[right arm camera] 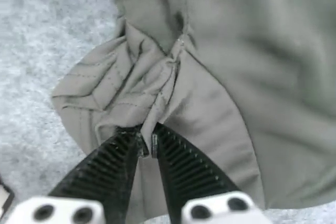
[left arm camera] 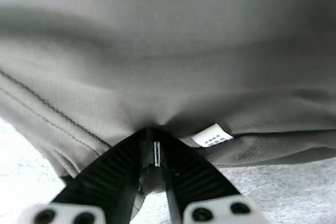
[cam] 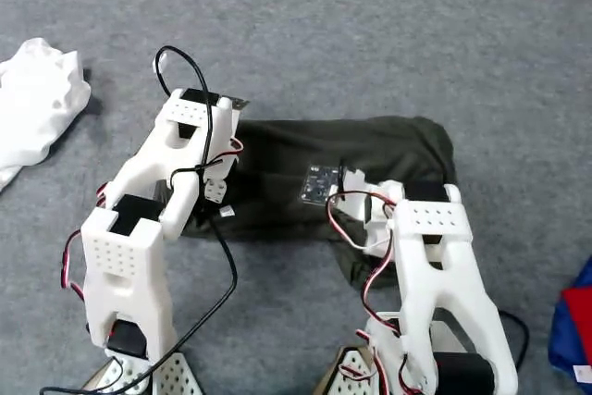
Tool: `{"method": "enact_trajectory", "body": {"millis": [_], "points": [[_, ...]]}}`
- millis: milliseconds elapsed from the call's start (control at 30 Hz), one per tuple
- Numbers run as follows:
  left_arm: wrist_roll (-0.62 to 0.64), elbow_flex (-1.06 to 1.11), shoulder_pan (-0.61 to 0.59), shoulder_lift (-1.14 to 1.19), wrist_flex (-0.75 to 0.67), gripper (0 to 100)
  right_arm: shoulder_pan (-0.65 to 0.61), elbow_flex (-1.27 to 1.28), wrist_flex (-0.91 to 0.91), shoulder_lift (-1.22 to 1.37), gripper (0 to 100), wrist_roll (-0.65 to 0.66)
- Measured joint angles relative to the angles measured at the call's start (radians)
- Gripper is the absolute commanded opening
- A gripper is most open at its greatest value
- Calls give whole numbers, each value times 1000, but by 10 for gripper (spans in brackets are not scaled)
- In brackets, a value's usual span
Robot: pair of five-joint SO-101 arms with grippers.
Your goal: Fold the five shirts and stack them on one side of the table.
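Note:
A dark olive shirt (cam: 342, 159) lies part-folded in the middle of the grey table. My left gripper (left arm camera: 152, 142) is shut on the shirt's near-left hem (left arm camera: 105, 124), beside a small white label (left arm camera: 212, 136). In the high view the left arm (cam: 190, 150) stands over the shirt's left edge. My right gripper (right arm camera: 147, 139) is shut on a bunched fold of the olive shirt (right arm camera: 152, 82) at its near-right corner, where the right arm (cam: 407, 219) leans in.
A crumpled white shirt (cam: 37, 99) lies at the table's left edge. A blue and red garment (cam: 573, 316) sits at the right edge. Grey table surface (cam: 370, 43) stretches open behind the olive shirt.

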Motion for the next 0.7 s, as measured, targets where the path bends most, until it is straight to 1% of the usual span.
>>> {"method": "enact_trajectory", "body": {"millis": [67, 167, 267, 433, 533, 633, 700], "points": [[0, 0, 0, 0, 0, 19, 0, 6, 18, 0, 50, 0], [0, 0, 0, 0, 0, 19, 0, 38, 29, 0, 127, 0], [0, 0, 0, 0, 0, 19, 0, 81, 32, 0, 167, 21], [0, -3, -14, 0, 0, 19, 0, 110, 34, 0, 168, 25], [0, -23, -38, 6, 9, 19, -5, 110, 66, 0, 168, 25], [-5, -34, -63, 11, 11, 19, -40, 110, 118, -34, 168, 25], [-29, -37, -72, 11, 12, 19, -72, 110, 155, -74, 168, 25]]}}
